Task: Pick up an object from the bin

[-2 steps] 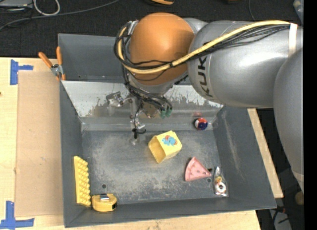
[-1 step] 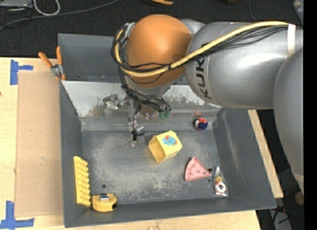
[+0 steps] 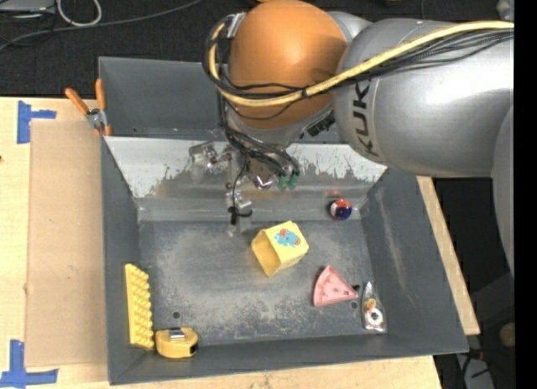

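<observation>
My gripper [image 3: 238, 205] hangs below the arm's wrist, over the back of the bin floor near the rear wall. Nothing shows between its tips. A yellow open box with a blue and red picture on its side [image 3: 280, 248] lies a little to the right and in front of the gripper, apart from it. A small red and blue ball [image 3: 339, 209] rests against the back wall further right.
A pink wedge [image 3: 333, 287] and a small silvery packet [image 3: 372, 313] lie at the front right. A yellow studded strip [image 3: 138, 304] and a yellow tape measure [image 3: 176, 342] sit in the front left corner. The arm's bulk overhangs the bin's back right.
</observation>
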### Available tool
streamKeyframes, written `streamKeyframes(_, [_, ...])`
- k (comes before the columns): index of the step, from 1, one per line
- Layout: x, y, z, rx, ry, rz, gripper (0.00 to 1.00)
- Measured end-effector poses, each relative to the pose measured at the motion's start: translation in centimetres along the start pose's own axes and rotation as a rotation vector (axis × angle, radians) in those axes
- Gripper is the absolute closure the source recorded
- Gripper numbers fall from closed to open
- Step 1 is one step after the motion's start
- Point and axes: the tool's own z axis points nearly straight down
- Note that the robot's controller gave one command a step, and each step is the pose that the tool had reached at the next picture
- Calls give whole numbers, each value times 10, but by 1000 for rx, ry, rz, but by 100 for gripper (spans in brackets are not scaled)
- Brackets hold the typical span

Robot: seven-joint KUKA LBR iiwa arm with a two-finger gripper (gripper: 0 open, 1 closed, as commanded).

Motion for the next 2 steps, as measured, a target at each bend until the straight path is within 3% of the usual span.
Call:
streamKeyframes(1, [1, 21, 10, -2, -1, -153, 0])
streamKeyframes(2, [0, 27, 16, -3, 4, -63, 0])
